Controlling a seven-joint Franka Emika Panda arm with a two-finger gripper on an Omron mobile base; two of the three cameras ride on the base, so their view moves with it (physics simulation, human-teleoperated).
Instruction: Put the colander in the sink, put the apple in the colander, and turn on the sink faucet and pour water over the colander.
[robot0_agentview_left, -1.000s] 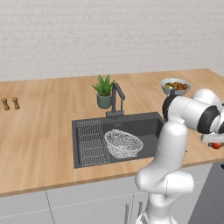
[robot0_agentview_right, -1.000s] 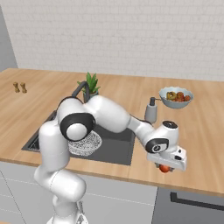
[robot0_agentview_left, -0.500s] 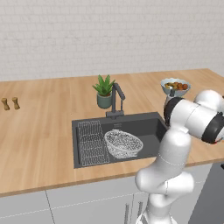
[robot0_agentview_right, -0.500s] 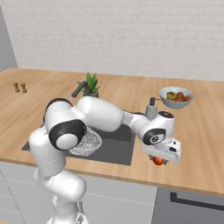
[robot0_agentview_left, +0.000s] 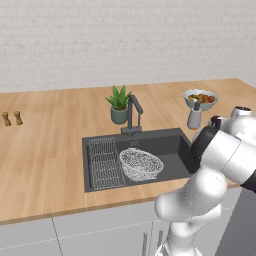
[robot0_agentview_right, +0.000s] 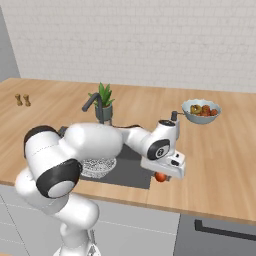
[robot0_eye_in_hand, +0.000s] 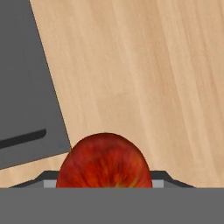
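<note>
Gripping the apple (robot0_eye_in_hand: 104, 160), the gripper (robot0_agentview_right: 161, 175) hangs over the wooden counter (robot0_agentview_right: 220, 165), just off the right front corner of the sink (robot0_agentview_left: 172, 150), its jaws closed on the red fruit. Inside the sink, the colander (robot0_agentview_left: 140, 164) sits in the middle, with a flat wire rack (robot0_agentview_left: 105, 162) to its left. Behind the sink stands the faucet (robot0_agentview_left: 132, 113), a potted plant (robot0_agentview_left: 119, 104) beside it. Farther right of the sink, a fruit bowl (robot0_agentview_right: 200, 110) rests on the counter.
</note>
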